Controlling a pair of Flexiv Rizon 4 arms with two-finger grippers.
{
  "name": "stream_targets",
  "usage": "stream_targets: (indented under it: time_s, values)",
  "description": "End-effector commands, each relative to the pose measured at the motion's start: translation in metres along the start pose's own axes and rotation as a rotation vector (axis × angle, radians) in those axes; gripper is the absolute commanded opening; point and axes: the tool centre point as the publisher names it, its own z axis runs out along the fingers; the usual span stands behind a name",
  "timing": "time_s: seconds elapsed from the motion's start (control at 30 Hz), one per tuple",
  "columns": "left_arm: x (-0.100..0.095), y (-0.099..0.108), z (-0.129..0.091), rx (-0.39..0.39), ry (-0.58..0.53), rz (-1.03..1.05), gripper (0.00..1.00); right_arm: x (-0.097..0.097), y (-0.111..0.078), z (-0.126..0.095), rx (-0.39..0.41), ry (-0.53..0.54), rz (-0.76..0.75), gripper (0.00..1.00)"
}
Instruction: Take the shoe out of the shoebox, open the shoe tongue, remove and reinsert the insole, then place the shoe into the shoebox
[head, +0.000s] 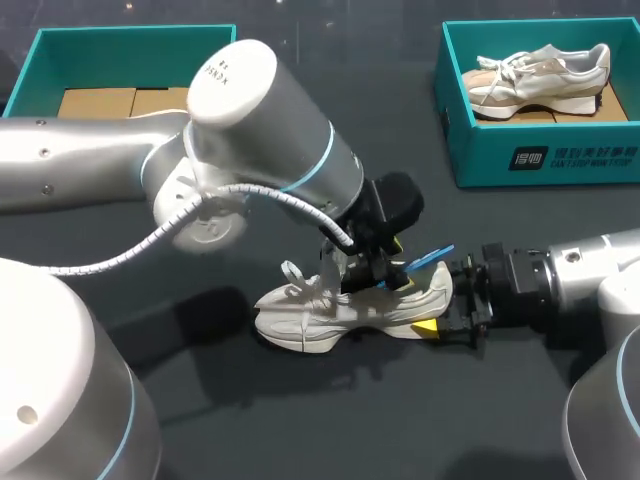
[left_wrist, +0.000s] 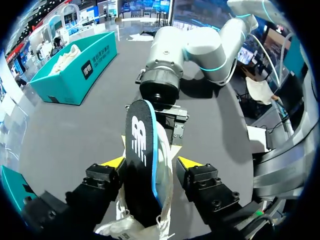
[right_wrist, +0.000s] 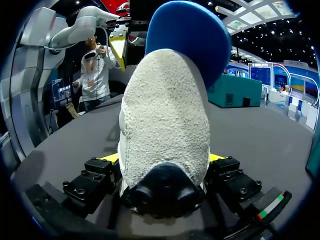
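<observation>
Exhibition hall, lit display screens (right_wrist: 261, 74), gridded ceiling lights (right_wrist: 250, 20), dark demo table (head: 300, 420)

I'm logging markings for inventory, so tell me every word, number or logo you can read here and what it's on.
Left arm's joint cap: two lines of small dark print, too blurred to read.
Right shoebox, front wall: white logo and characters, too small to read.
Insole: white logo mark, no plain words.
</observation>
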Motion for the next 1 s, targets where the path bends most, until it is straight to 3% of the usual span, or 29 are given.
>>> stream_targets:
  time_s: [0.03, 0.3, 0.37, 0.43, 0.47, 0.5, 1.0]
  values:
    - [0.007, 0.0, 0.007, 0.005, -0.081, -0.011, 0.6, 0.001, -0.001, 0.001, 0.004, 0.0, 0.0, 0.0]
    - [0.0, 0.001, 0.021, -0.006, -0.155, -0.038, 0.43, 0.001, -0.001, 0.001, 0.004, 0.0, 0.0, 0.0]
    - [-0.002, 0.002, 0.023, -0.009, -0.169, -0.043, 0.34, 0.001, -0.001, 0.001, 0.004, 0.0, 0.0, 0.0]
    - [-0.003, 0.001, 0.024, -0.008, -0.177, -0.048, 0.17, 0.001, -0.001, 0.001, 0.004, 0.0, 0.0, 0.0]
    - [-0.004, 0.001, 0.024, -0.007, -0.18, -0.051, 0.03, 0.001, -0.001, 0.001, 0.004, 0.0, 0.0, 0.0]
    - [-0.006, 0.001, 0.024, -0.005, -0.184, -0.054, 0.0, 0.001, -0.001, 0.001, 0.004, 0.0, 0.0, 0.0]
    - [-0.021, -0.023, 0.015, 0.062, -0.218, -0.086, 0.0, 0.001, -0.001, 0.001, 0.004, 0.0, 0.0, 0.0]
